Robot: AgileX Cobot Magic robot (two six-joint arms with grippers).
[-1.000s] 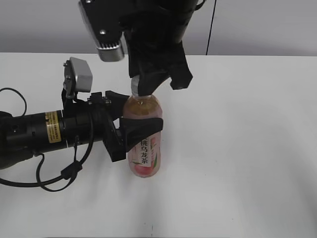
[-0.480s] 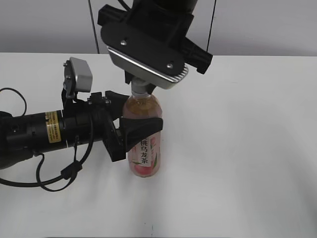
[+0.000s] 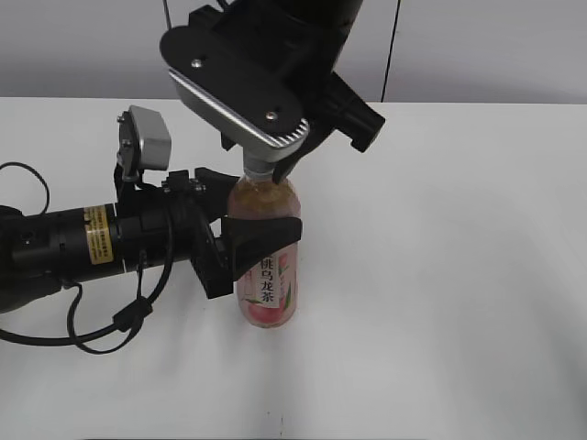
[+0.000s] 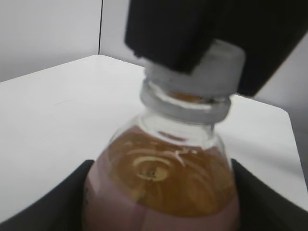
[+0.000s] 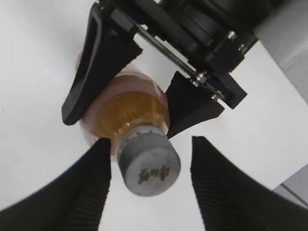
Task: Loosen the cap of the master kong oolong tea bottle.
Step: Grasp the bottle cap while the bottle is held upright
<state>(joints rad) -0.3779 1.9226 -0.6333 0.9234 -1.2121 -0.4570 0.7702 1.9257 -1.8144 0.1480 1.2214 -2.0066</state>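
Cap (image 5: 147, 166): white, ribbed, on the bottle (image 3: 266, 275), which stands upright on the white counter (image 3: 440, 275) left of centre. Right gripper (image 5: 147, 178): above the cap, jaws spread to either side of it, not touching. Left gripper (image 3: 240, 234): reaching from the left, jaws clamped on the bottle's body.
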